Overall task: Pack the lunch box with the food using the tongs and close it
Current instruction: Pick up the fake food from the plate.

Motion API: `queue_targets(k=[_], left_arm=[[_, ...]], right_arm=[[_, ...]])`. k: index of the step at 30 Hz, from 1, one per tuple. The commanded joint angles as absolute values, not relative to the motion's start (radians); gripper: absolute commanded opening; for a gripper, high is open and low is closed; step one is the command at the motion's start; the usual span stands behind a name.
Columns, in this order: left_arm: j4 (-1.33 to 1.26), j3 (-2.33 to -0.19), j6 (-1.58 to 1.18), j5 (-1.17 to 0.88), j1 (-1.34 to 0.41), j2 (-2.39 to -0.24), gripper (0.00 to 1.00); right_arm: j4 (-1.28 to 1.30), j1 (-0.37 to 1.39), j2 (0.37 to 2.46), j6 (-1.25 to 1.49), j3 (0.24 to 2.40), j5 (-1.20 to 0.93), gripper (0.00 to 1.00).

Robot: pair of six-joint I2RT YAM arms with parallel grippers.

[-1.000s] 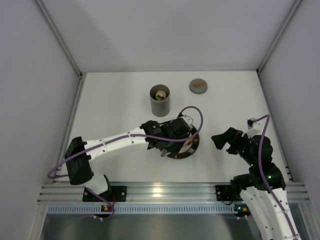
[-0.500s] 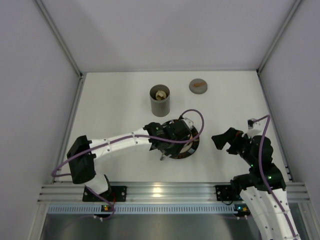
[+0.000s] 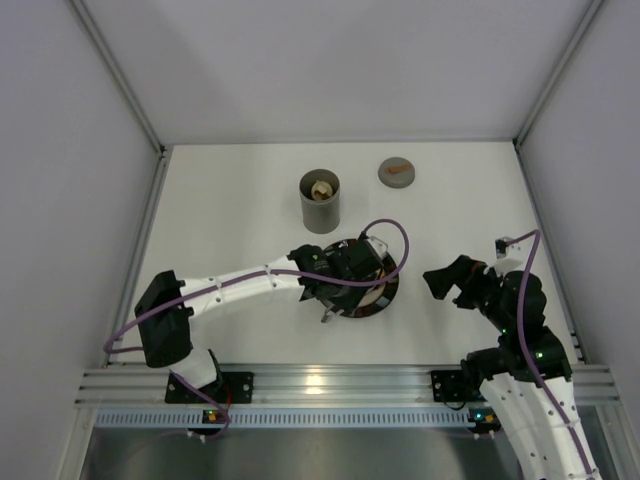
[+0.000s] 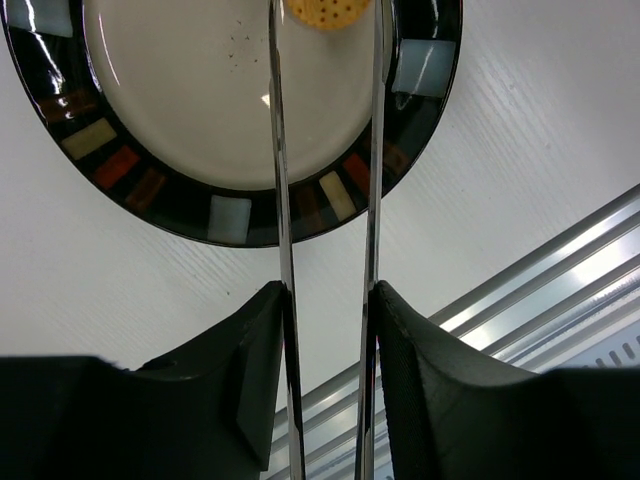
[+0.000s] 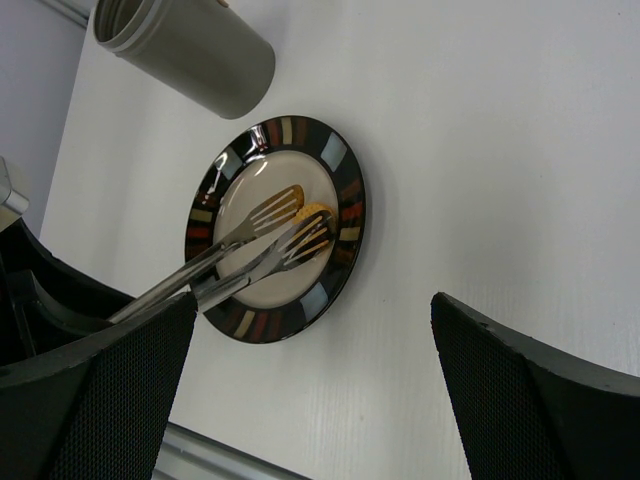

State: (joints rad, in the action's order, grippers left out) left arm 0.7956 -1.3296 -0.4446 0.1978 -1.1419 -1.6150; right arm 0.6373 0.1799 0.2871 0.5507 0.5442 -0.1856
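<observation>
Left gripper [image 4: 327, 300]: black fingers [image 4: 255, 370] press on the outer sides of the long thin silver metal tongs [image 4: 282, 240], one finger per arm. The tong arms are squeezed to a narrow gap, nearly parallel, running up frame centre in the left wrist view. So left is clamped on the tongs.

The tong heads sit over the cream centre of the round plate with a black rim and coloured tiles [image 4: 225, 220]. A pale yellow dotted food piece [image 4: 325, 10] lies between the two arms at the top edge of that view, partly cropped. In the right wrist view it lies on the plate mid-frame. The lower slotted head overlaps it and the upper head sits just beside it. Cannot tell whether it's pinched or just bracketed.

Top view: the left arm reaches over the plate at lower centre and hides most of it. One end of the tongs pokes out past the plate's lower-left rim.

Tall dark-grey cylindrical lunch box [image 3: 320, 208] stands upright on the white table [image 3: 230, 200], upper centre of the frame, above the plate and apart from it. Its mouth is open, with a cream piece [image 3: 320, 187] inside. The flat grey round lid with an orange mark [image 3: 397, 172] lies to the right of the lunch box, not touching it.

Right gripper [image 3: 447, 281]: jaws spread wide, holding nothing. It hovers right of the plate, apart from it.
</observation>
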Motion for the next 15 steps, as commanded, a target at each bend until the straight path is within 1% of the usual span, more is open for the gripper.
queue_targets(k=[1, 15], left_arm=[[0.767, -1.336, -0.454, 0.196, -1.147, -1.583, 0.41], [0.867, -1.425, -0.457, 0.324, -1.147, -1.503, 0.41]], right_arm=[[0.638, 0.169, 0.278, 0.546, 0.569, -0.183, 0.99], [0.632, 0.169, 0.290, 0.545, 0.581, -0.186, 0.99]])
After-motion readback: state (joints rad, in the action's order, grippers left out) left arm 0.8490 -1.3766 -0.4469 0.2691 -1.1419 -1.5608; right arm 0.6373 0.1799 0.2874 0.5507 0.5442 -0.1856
